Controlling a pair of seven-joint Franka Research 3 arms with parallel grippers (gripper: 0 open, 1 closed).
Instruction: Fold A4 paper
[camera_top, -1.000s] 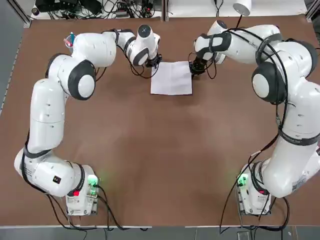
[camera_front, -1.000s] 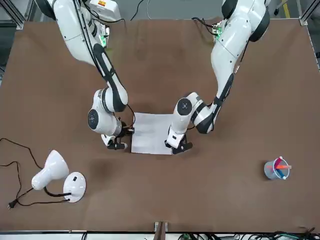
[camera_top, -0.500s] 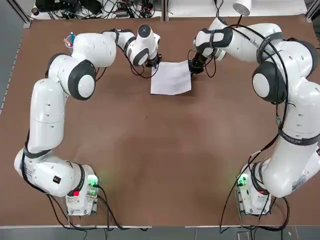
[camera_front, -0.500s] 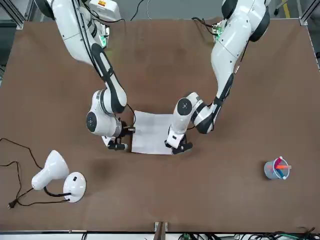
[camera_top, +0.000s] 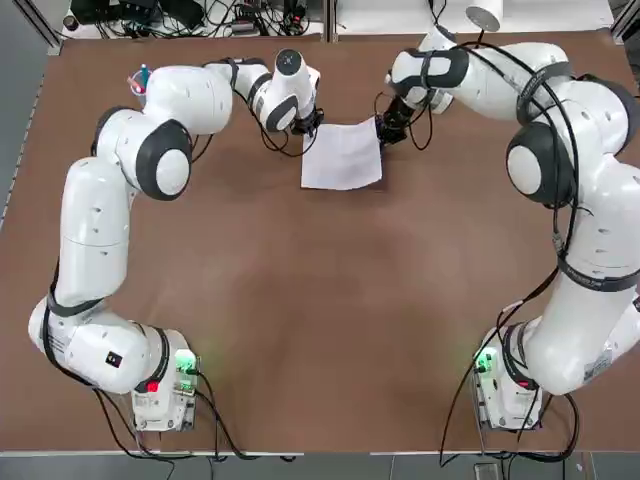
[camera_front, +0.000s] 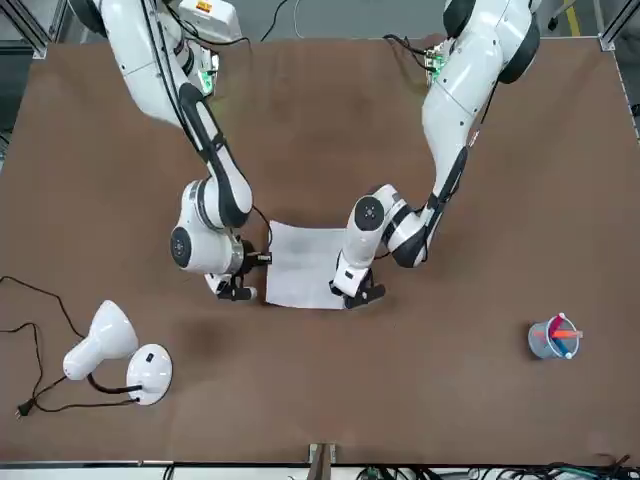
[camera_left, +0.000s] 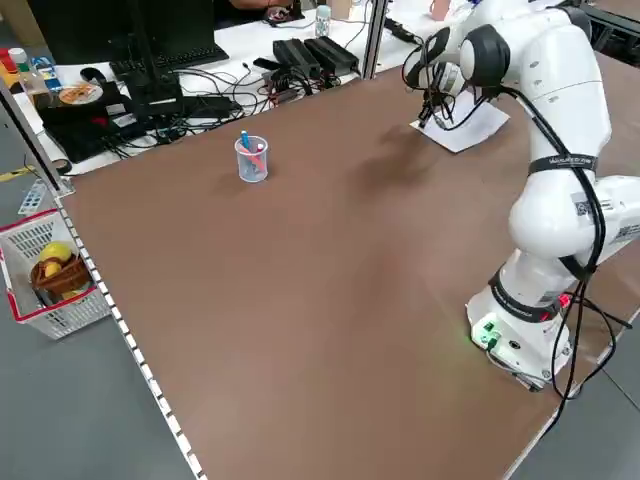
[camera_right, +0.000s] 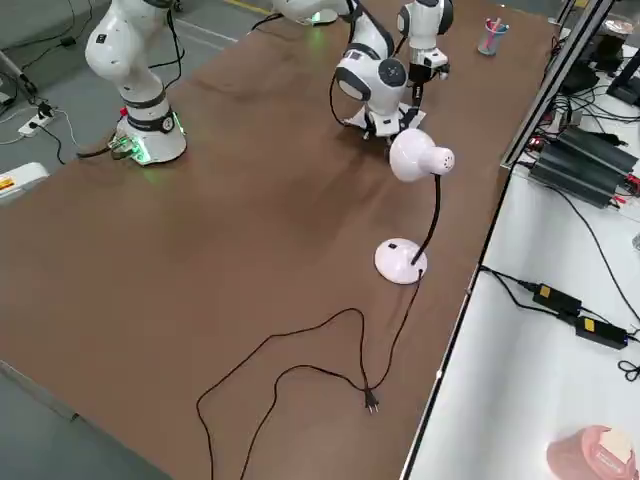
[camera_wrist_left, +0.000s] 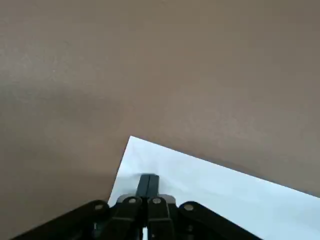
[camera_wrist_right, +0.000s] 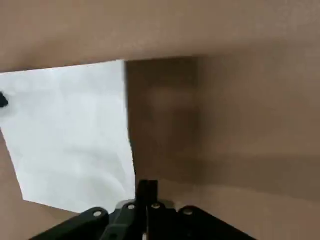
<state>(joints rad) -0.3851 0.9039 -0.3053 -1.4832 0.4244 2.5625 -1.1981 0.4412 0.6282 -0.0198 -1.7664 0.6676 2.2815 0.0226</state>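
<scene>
Two grippers: both at the far middle of the brown table (camera_top: 320, 300), flanking the sheet.
A4 paper (camera_top: 343, 155): lies at 12 o'clock in the top view, its right side lifted by the right gripper.
Left gripper (camera_top: 310, 125): fingers pressed together, tips on the paper's 10 o'clock corner.
Right gripper (camera_top: 382, 133): fingers together, at the paper's 2 o'clock edge.
Desk lamp (camera_front: 112, 350): well apart from the paper.
Pen cup (camera_front: 552, 338): well apart from the paper.

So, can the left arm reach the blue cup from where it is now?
Probably yes: the blue cup stands on bare table on the left pincer's side, with nothing between them.
</scene>
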